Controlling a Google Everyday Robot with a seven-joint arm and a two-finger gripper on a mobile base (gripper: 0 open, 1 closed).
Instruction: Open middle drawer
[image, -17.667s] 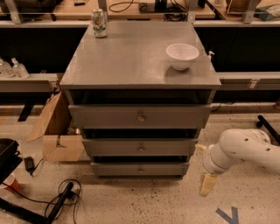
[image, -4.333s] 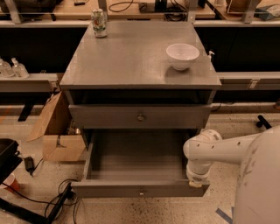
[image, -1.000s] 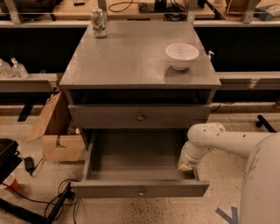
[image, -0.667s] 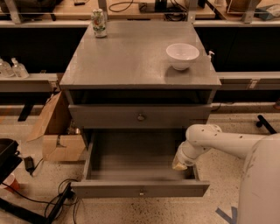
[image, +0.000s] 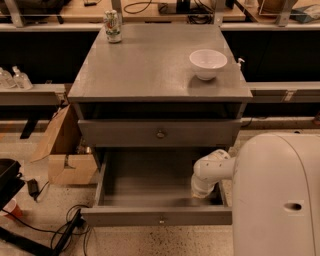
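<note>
Camera view: the middle drawer (image: 125, 216) is pulled well out below the worktop (image: 150, 65), its grey interior exposed and a small knob (image: 161, 220) at the centre of its front. The upper drawer (image: 120, 134) is shut. The hand (image: 199, 192) hangs inside the open drawer, near its right wall; whether it is released or clenched cannot be told. The worktop carries a white bowl (image: 208, 63) and a can (image: 113, 26), well apart.

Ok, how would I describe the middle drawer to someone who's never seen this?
Find the grey cabinet with the white bowl on top. Under its shut top drawer sits the middle drawer, with the gripper at its right side. Unlike the drawer above, it is pulled out, grey box interior exposed.
</note>
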